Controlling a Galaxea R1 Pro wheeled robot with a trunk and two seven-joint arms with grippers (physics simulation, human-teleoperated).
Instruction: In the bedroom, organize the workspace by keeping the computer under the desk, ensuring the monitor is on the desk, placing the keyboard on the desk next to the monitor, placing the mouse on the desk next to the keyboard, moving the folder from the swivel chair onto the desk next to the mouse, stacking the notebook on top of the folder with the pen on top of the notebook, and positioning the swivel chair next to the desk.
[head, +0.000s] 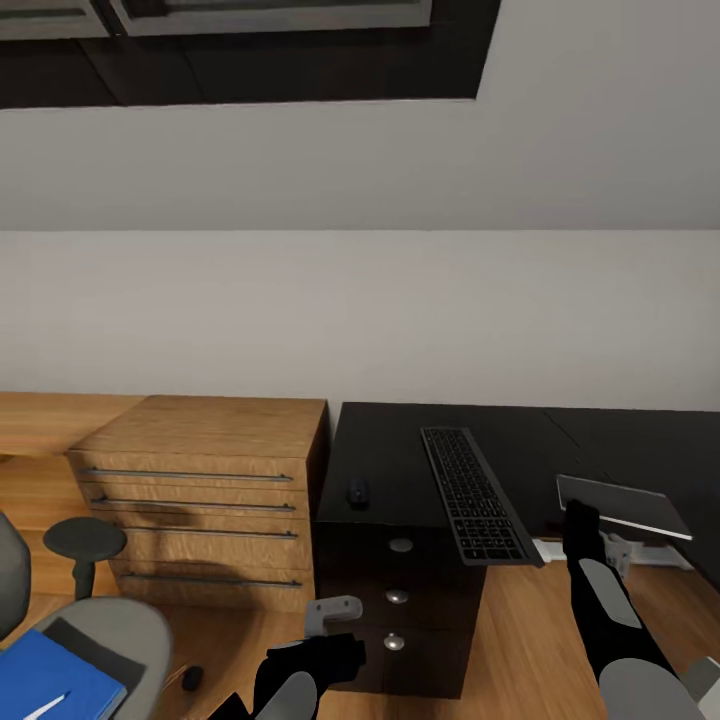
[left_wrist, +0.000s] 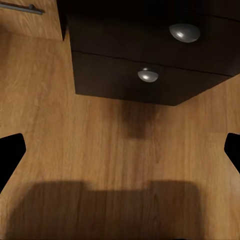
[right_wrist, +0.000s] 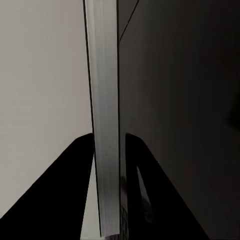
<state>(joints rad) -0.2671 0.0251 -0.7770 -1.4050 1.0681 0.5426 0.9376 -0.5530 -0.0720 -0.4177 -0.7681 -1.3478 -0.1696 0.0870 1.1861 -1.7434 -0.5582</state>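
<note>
The black-topped desk stands at the right, its drawer unit showing round silver knobs. The long keyboard lies front to back on the desk, its near end past the edge. The small black mouse sits to its left. My right gripper is shut on a flat grey item held level over the desk's front edge, right of the keyboard; whether it is the folder or the notebook I cannot tell. Its pale edge runs between my fingers. My left gripper hangs open above the floor before the drawers. The swivel chair at the lower left carries a blue flat item with the white pen on it.
A light-wood chest with long bar handles stands left of the desk. A round dark disc on a short post is in front of it. The wooden floor lies under my left gripper. Something white sits below the desk edge.
</note>
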